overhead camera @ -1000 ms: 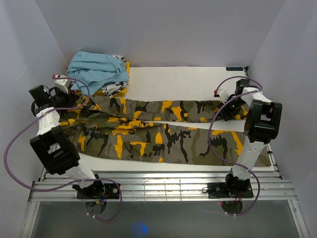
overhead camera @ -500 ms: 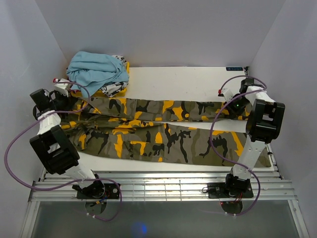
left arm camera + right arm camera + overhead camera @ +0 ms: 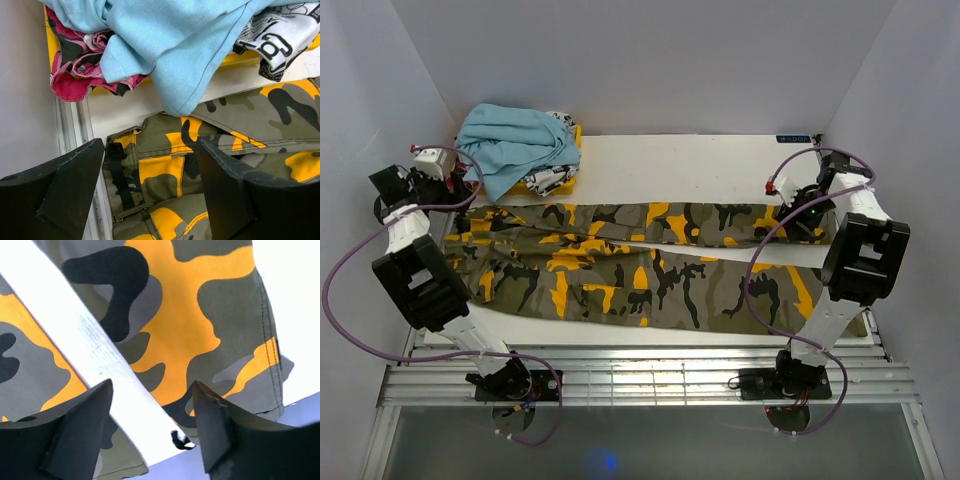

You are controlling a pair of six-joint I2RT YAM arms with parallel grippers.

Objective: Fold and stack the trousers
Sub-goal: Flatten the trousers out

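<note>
The trousers point(image 3: 620, 280) lie full length from nine to three o'clock, apparently unfolded, with the left gripper point(image 3: 150, 145) at the waist and the right gripper point(image 3: 152, 387) at a cuff, both gaping empty, so folding and stacking remain.

I list: trousers point(image 3: 640, 260), olive camouflage, yellow-orange and black blotches. At my eleven o'clock: garment point(image 3: 510, 140), plain light blue; pink camouflage cloth point(image 3: 75, 50); white cloth point(image 3: 280, 35), black print.
</note>
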